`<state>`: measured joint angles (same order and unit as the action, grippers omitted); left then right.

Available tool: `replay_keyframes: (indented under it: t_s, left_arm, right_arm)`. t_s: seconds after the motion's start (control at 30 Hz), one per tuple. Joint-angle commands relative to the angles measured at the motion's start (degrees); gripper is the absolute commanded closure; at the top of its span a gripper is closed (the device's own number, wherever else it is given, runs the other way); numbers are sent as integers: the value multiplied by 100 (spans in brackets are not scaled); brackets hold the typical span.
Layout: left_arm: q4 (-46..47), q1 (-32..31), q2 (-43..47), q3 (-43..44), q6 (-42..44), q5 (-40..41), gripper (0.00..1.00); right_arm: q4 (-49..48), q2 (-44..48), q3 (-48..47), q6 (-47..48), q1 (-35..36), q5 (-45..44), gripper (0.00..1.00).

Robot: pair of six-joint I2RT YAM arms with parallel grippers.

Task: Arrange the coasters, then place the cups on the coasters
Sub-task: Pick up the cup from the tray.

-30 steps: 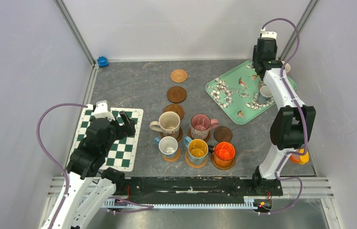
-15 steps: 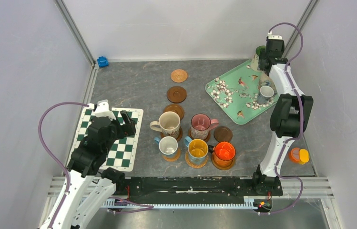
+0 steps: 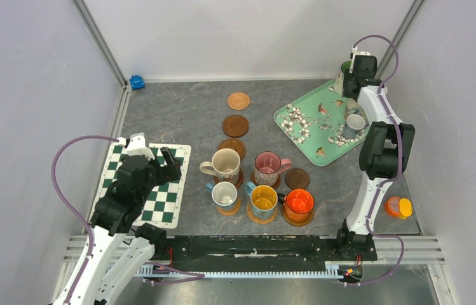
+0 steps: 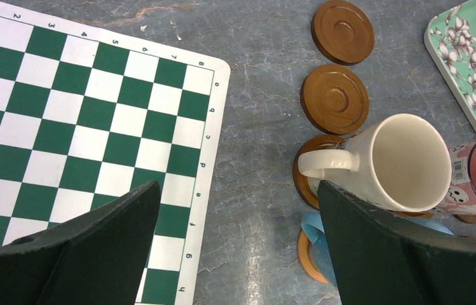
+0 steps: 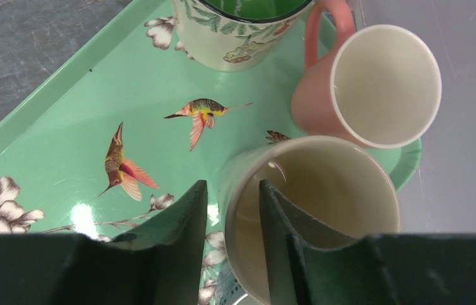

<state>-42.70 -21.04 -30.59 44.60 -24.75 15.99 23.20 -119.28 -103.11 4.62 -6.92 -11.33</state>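
Five cups stand on coasters near the front: cream [image 3: 225, 164], pink speckled [image 3: 267, 166], small light-blue [image 3: 225, 194], blue with yellow inside [image 3: 264, 198] and clear orange [image 3: 299, 203]. Bare coasters lie at the back: a woven one [image 3: 238, 100] and two brown ones [image 3: 236, 125]. Another bare coaster [image 3: 297, 178] lies beside the pink cup. My right gripper [image 5: 232, 187] is open at the tray's far right corner. It straddles the wall of a cream cup [image 5: 324, 203], one finger inside, one outside. A pink cup [image 5: 381, 86] and a green-inside cup [image 5: 248, 25] stand just beyond. My left gripper [image 4: 238, 190] hangs wide open and empty over the mat.
The mint floral tray [image 3: 311, 130] also holds a small cup [image 3: 354, 122]. A green-white checkered mat [image 3: 149, 187] lies at the left. A blue object [image 3: 136, 81] sits in the far left corner, and an orange-yellow object [image 3: 398, 206] sits by the right wall.
My right arm has come down over the cream cup's rim, its jaws narrowing. The left arm has not moved.
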Motion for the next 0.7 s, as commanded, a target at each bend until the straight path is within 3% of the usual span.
replay_keyframes:
  t_s: [0.0, 0.1, 0.27, 0.67]
  left_arm:
    - [231, -21, 33, -21, 120, 78, 0]
    - [227, -22, 42, -13, 120, 80, 0]
    - [227, -21, 133, -21, 120, 106, 0]
    - [244, -19, 286, -21, 120, 107, 0]
  right_arm:
    - [-245, -63, -323, 135, -11, 230, 68]
    - [-304, 22, -359, 179, -11, 410, 84]
    - [-395, 245, -342, 188, 5, 782, 100]
    - [-435, 794, -368, 370, 412, 1114, 100]
